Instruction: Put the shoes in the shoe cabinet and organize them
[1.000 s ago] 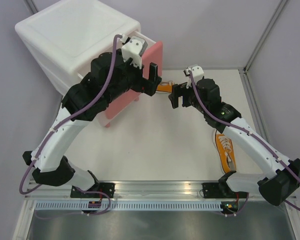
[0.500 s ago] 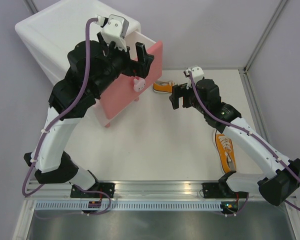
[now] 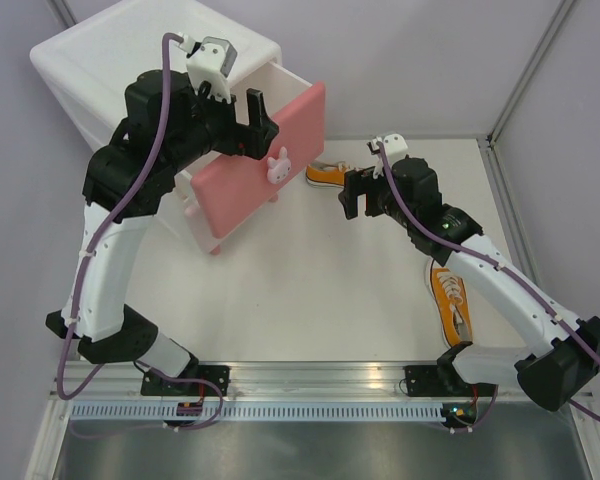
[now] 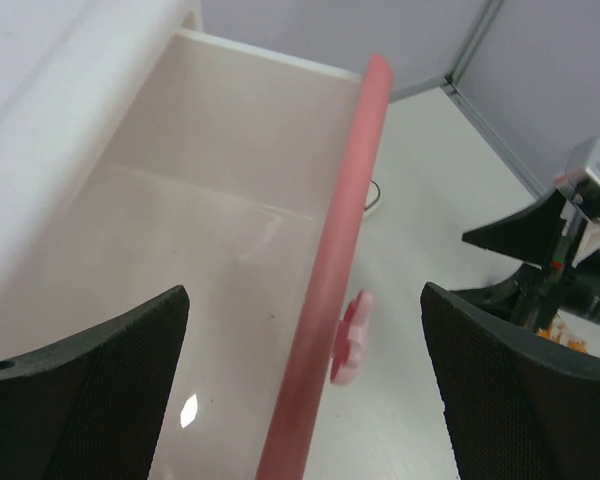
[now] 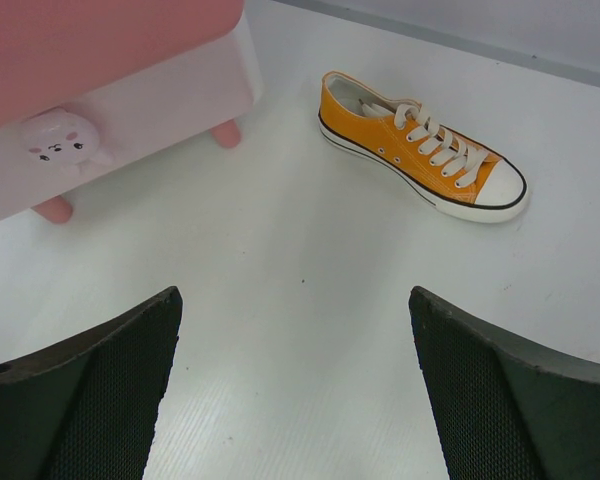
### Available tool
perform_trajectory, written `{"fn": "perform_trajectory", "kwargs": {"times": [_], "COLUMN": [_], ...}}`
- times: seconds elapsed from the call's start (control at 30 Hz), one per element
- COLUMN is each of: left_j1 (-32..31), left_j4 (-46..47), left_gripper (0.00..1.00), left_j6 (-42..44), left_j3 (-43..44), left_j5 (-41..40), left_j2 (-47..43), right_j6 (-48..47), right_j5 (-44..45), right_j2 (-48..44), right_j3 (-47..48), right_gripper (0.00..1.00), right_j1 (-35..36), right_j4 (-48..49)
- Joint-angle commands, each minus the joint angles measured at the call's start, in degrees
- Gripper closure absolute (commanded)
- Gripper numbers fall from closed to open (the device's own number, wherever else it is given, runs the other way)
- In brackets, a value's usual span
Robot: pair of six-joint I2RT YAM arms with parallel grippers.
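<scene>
1. Two orange shoes lie on the white worktop (image 3: 310, 290), well apart from each other and both outside the shoe cabinet (image 3: 110, 70)
2. The far orange shoe (image 3: 325, 174) sits upright on its sole just beyond the right hand (image 3: 358, 200), near the cabinet, with its heel toward the cabinet and its white toe cap pointing away
3. The near orange shoe (image 3: 452, 300) lies laces up close to the worktop's right edge, partly covered by the right arm (image 3: 500, 280)
4. The shoe cabinet stands at the far left of the worktop; its upper drawer (image 4: 210, 230) is pulled out, and the drawer's pink front (image 3: 260, 160) carries a white bunny knob (image 3: 277, 167)
5. The left hand (image 3: 230, 108) hangs above the pulled-out drawer, its fingers spread wide and gripping nothing; in the wrist view the top rim of the pink front runs between them
6. The right hand hovers over bare worktop with its fingers spread wide and nothing between them; its wrist view shows the far orange shoe ahead to the right and a pink cabinet foot (image 5: 225, 133) ahead to the left
</scene>
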Motion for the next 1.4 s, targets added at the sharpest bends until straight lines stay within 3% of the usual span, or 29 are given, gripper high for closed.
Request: {"fn": "perform_trajectory", "kwargs": {"times": [0.0,0.5,0.8,0.97,1.23,1.37], "left_j1": [0.7,0.9,0.9,0.9,0.9,0.9], "left_j4": [-3.9,-3.7,-1.9,0.8,2.2,2.2], "left_gripper": [0.01,0.03,0.02,0.01,0.00,0.01], "left_j6": [-2.5,-9.0,-8.2,-7.8,-9.6,-10.5], "left_j3": [1.9,2.2,0.9,-2.9,-3.9,-4.0], "left_j5": [9.0,25.4,19.7,17.0,21.7,25.3], "left_j2": [0.6,0.4,-0.8,-2.7,-2.3,-2.1], "right_j6": [0.9,2.2,17.7,26.3,40.6,42.2], "right_j5": [0.2,3.9,12.8,16.5,16.4,15.2], "right_j2": [-0.1,-0.6,2.4,8.9,18.2,20.0], "right_j3": [2.4,0.9,2.2,6.8,9.4,8.9], "right_gripper": [0.02,0.02,0.02,0.02,0.02,0.02], "right_j1": [-0.3,-0.2,-2.8,-4.8,-8.6,-9.5], "right_j4": [0.1,-0.2,-2.5,-5.1,-2.6,-0.2]}}
